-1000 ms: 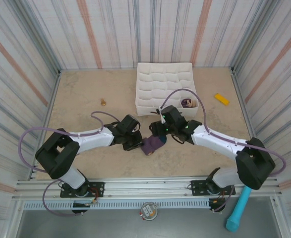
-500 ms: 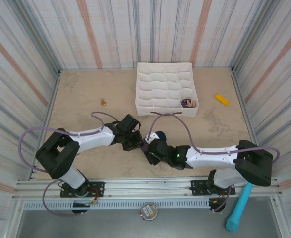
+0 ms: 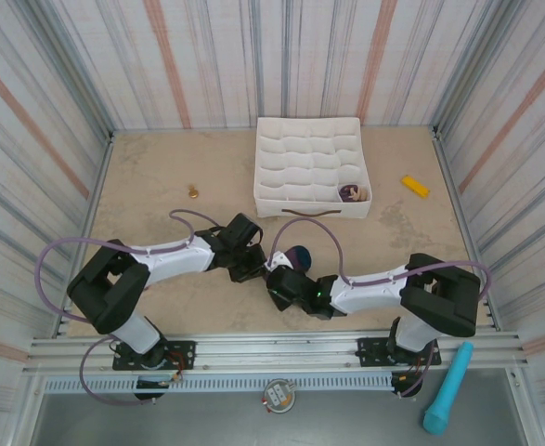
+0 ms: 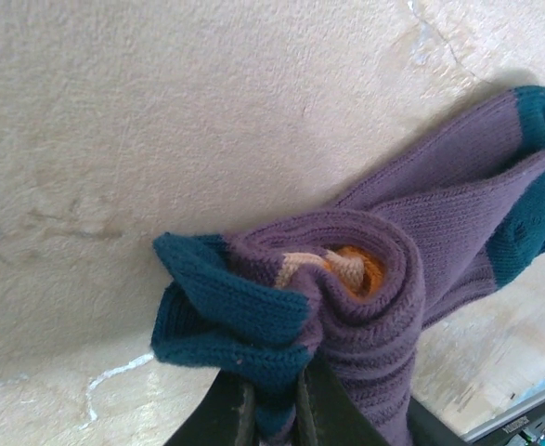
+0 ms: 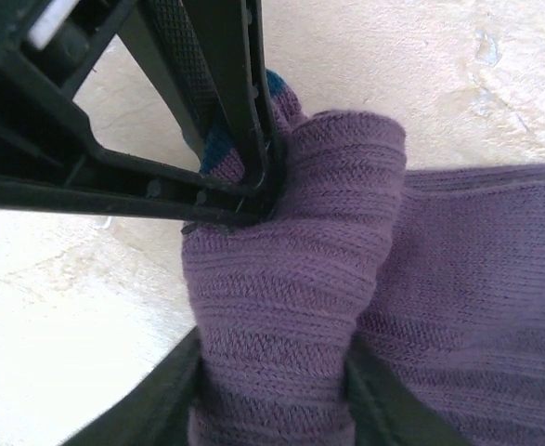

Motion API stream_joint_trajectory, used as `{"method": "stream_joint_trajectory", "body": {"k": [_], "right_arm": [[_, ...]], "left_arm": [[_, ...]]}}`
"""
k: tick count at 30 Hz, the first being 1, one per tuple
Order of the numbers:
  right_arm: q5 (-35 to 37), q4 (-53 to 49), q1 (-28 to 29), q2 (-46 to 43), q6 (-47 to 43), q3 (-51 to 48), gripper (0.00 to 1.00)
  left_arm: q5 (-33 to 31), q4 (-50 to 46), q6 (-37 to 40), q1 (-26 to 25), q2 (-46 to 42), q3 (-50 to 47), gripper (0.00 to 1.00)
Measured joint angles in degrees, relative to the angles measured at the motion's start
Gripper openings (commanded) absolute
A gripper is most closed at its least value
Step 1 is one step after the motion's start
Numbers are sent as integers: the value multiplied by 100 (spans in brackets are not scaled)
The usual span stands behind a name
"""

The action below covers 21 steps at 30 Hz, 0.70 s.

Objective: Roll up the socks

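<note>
Rolling is, I judge, half done: the socks lie on the table at its near middle, with the left gripper jaws shut on the teal edge and the right gripper jaws clamped round the purple coil. Next, the coil must be turned toward the flat tail without slipping. The left wrist view reveals the orange toe wound inside, which is hidden from above.

Socks showing purple knit with fine, faint stripes. Teal patches standing out at cuff and heel, and an orange toe peeking from the centre of the roll. Table reading mottled beige. Tray showing plain white. Walls running in white, grey and salmon vertical stripes. Arms wearing black and white, trailing lilac cables.
</note>
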Motion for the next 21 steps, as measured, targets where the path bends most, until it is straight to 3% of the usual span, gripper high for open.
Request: {"method": "stream_joint_trajectory", "body": {"k": [4,7,16,21], "right_arm": [[-208,140,-149,0,229,-22,2],[-544,398,-389,-31,352,-142,0],[-1982,1753,-1283,-151,990,-887,0],[-2721,2391,-1687,-118,1471,-1211,0]], "left_arm": [[9,199,-109,59,-39,-98,30],[-11,461,-262,140,-254,-402,53],[-63,997,-308,160,-1349,-885,71],[-57,1349,-157,160,-1436,-929,72]]}}
